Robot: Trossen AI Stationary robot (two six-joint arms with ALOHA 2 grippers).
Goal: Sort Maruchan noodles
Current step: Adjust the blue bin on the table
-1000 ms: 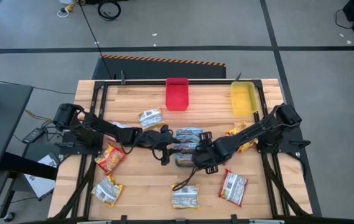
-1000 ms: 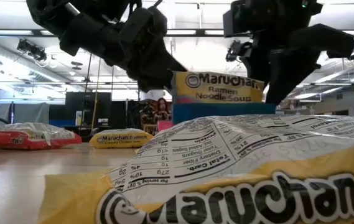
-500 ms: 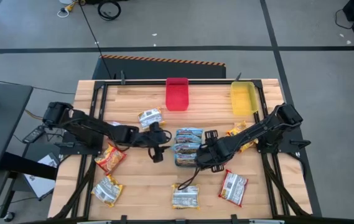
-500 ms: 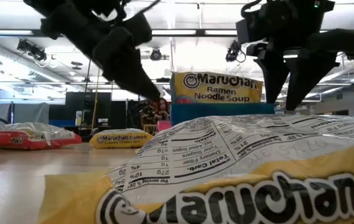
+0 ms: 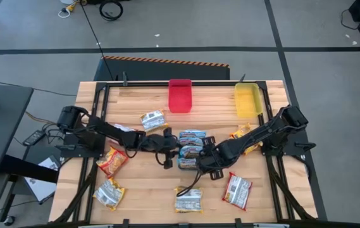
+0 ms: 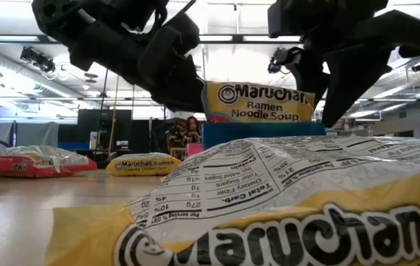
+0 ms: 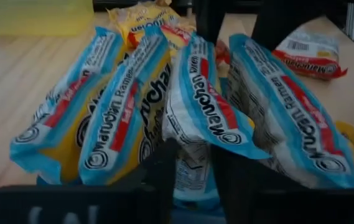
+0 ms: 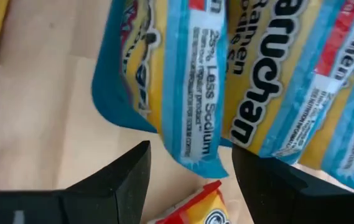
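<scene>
The left gripper (image 5: 167, 152) lay low at the table's (image 5: 135, 183) middle, its arm stretched in from the left edge, fingers (image 7: 164, 168) parted only a narrow way around the end of one blue packet (image 7: 204, 115); whether they pressed it I could not tell. The right gripper (image 5: 206, 166) lay just across the same cluster, its arm reaching in from the right edge, its fingers (image 8: 117, 180) spread wide and holding nothing, with a blue packet's corner (image 8: 189, 93) in the gap.

The left wrist view showed four blue packets standing on edge in a row inside a blue tray (image 5: 191, 152); from above they merged into one striped block. Around it the high view counted eight loose packets: one (image 5: 152, 119) near the red tray (image 5: 180, 95), one partly under the left arm, one (image 5: 112, 160) at the left, one (image 5: 109, 193) at the near left corner, one (image 5: 188, 201) at the near edge, a red one (image 5: 237, 190) near right, and two (image 5: 246, 136) under the right arm. A yellow tray (image 5: 247, 100) stood at the far right. The low view read "Maruchan Ramen Noodle Soup" on the upright packet (image 6: 260, 103)
</scene>
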